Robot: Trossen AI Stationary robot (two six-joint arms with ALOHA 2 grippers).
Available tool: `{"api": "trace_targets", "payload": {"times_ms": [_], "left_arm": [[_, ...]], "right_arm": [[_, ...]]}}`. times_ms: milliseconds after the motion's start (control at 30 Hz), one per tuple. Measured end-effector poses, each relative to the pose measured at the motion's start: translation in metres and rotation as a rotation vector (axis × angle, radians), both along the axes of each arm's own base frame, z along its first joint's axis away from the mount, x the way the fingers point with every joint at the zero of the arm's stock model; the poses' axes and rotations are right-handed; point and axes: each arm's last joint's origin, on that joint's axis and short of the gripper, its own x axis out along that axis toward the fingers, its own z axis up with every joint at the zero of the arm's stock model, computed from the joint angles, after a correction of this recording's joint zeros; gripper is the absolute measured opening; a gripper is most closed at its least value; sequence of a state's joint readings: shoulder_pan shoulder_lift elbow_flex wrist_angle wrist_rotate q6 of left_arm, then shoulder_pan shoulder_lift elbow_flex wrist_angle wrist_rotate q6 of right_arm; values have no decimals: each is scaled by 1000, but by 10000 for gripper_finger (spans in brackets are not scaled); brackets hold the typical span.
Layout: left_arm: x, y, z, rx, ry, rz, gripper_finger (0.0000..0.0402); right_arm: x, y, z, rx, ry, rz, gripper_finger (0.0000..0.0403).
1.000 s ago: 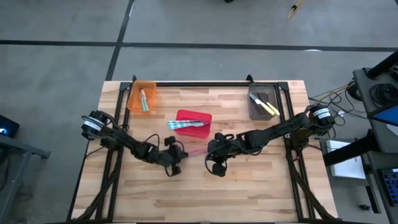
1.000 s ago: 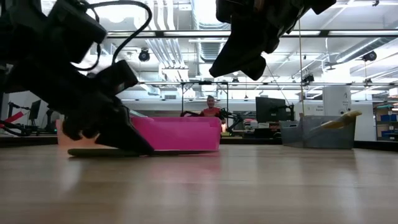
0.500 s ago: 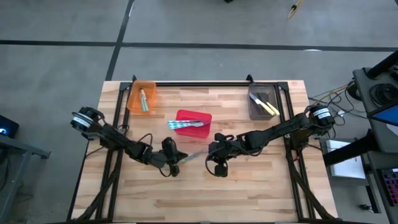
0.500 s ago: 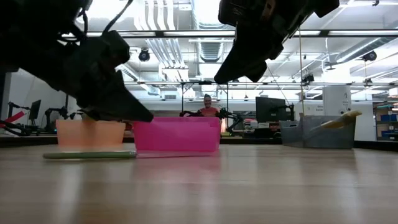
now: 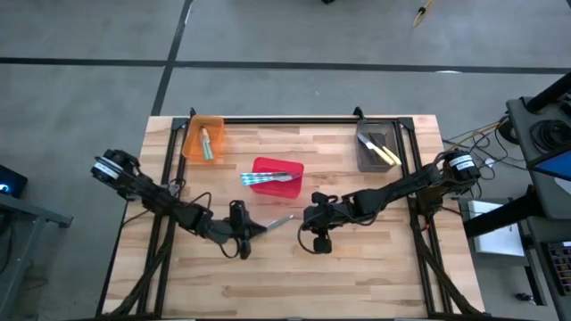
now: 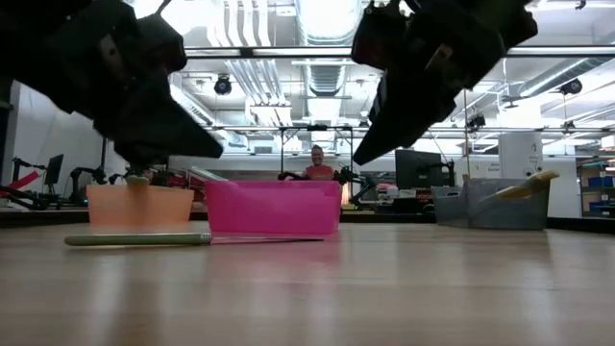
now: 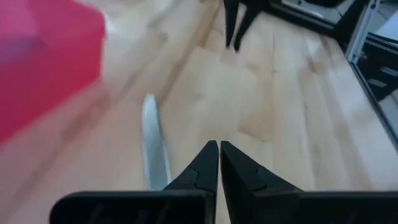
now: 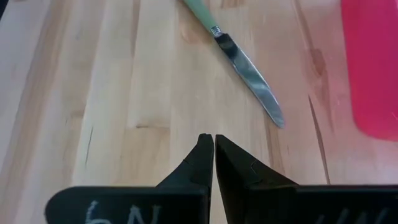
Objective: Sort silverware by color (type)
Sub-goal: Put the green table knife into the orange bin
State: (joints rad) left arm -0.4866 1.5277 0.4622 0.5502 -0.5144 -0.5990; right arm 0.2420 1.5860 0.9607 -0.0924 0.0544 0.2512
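A knife with a pale green handle (image 5: 278,221) lies flat on the table between my two grippers. It also shows in the low view as a knife (image 6: 144,238), with its blade (image 6: 269,238) toward the red bin. My left gripper (image 7: 219,147) is shut and hangs above the table to the knife's left (image 6: 207,149). The knife's blade (image 7: 152,146) is beside it. My right gripper (image 8: 214,139) is shut and hovers just right of the knife (image 8: 242,62). Neither gripper touches the knife.
The red bin (image 5: 277,166) behind the knife holds light blue utensils. An orange bin (image 5: 203,125) at far left holds green ones. A grey bin (image 5: 375,160) at far right holds yellow ones. Bare wood stretches toward the near edge. A person sits in the room beyond.
My left gripper was down at the table on the knife a second ago. It has lifted clear and drawn back toward the near left. The knife stays flat on the table, shifted slightly left. My right gripper has drifted a little to the right.
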Motion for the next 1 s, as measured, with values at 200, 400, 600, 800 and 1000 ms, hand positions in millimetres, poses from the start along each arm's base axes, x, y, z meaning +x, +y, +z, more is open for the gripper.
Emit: {"api": "trace_targets", "payload": {"times_ms": [200, 400, 600, 800, 1000], "left_arm": [[1, -5, -16, -86, 66, -14, 0], [11, -11, -26, -44, 101, -27, 0], [21, -16, -33, -1, 163, -24, 23], [21, -15, -33, 33, 191, 2, 88], [20, -13, -36, 98, 285, 33, 155]], "right_arm": [[0, 0, -3, -27, -57, 38, 9], [2, 0, -1, -48, -93, 65, 9], [3, 0, 0, -74, -120, 92, 9], [4, 0, 0, -74, -122, 93, 9], [4, 0, 1, -74, -124, 93, 9]]}}
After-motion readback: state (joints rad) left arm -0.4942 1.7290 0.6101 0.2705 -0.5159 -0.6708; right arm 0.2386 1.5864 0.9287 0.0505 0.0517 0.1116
